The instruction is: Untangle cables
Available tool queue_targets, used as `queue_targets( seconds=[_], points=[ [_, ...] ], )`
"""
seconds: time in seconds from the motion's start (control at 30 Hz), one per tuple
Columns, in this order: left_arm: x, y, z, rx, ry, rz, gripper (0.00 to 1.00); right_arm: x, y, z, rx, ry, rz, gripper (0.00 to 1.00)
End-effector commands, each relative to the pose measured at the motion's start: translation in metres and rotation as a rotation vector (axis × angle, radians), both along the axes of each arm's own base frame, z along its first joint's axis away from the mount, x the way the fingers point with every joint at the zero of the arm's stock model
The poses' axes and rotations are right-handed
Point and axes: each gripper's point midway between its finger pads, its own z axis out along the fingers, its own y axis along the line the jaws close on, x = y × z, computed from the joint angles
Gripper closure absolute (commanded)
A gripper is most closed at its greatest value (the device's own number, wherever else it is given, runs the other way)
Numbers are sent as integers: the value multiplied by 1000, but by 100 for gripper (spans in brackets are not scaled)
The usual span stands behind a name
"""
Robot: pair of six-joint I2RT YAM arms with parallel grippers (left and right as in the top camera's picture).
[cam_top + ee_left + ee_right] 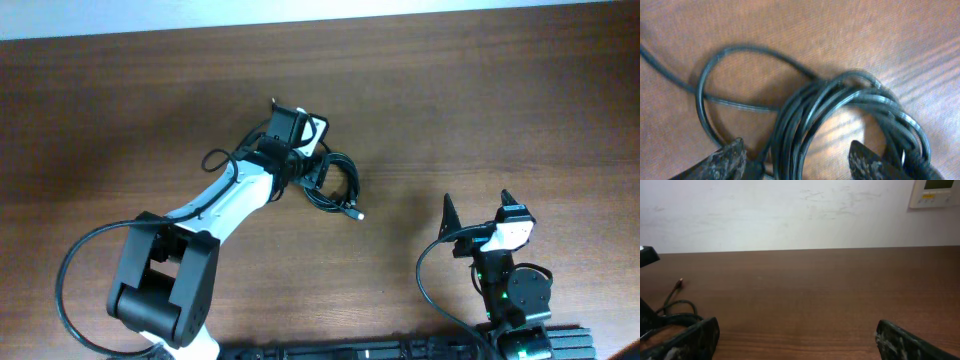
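Note:
The cables (335, 185) are thin black cords lying in a tangled coil on the wooden table, with a silvery plug tip (357, 213) sticking out at the lower right. My left gripper (300, 150) hangs over the coil's left side. In the left wrist view its open fingers (800, 160) straddle a bundle of several cord turns (840, 107), with one loose loop (710, 85) to the left. My right gripper (475, 212) is open and empty at the table's front right, apart from the cables. In the right wrist view (795, 335) the coil (675, 307) shows at far left.
The wooden table (480, 100) stretches wide around the coil. A pale wall (790, 210) with a small wall panel (935, 192) stands behind the table's far edge. The arm bases and their thick black wires (70, 280) sit along the front edge.

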Motion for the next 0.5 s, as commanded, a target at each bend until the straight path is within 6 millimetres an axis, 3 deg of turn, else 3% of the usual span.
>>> queue_targets(
  seconds=[0.0, 0.13, 0.2, 0.23, 0.27, 0.33, 0.4, 0.47],
  points=[
    [4, -6, -2, 13, -21, -23, 35, 0, -1, -3, -4, 6, -4, 2],
    [0, -4, -25, 36, 27, -24, 34, 0, -1, -3, -4, 6, -4, 2],
    [0, -4, -26, 36, 29, -24, 39, 0, -1, -3, -4, 6, -4, 2],
    [0, -4, -26, 37, 30, -24, 50, 0, -1, -3, -4, 6, -4, 2],
    [0, -4, -26, 37, 31, -24, 54, 0, -1, -3, -4, 6, -4, 2],
    [0, -4, -25, 35, 28, -23, 90, 0, -1, -3, -4, 6, -4, 2],
    [-1, -3, -25, 37, 34, -24, 100, 0, -1, -3, -4, 6, -4, 2],
    [-4, -2, -17, 34, 37, -25, 100, 0, -1, -3, -4, 6, -4, 2]
  ],
)
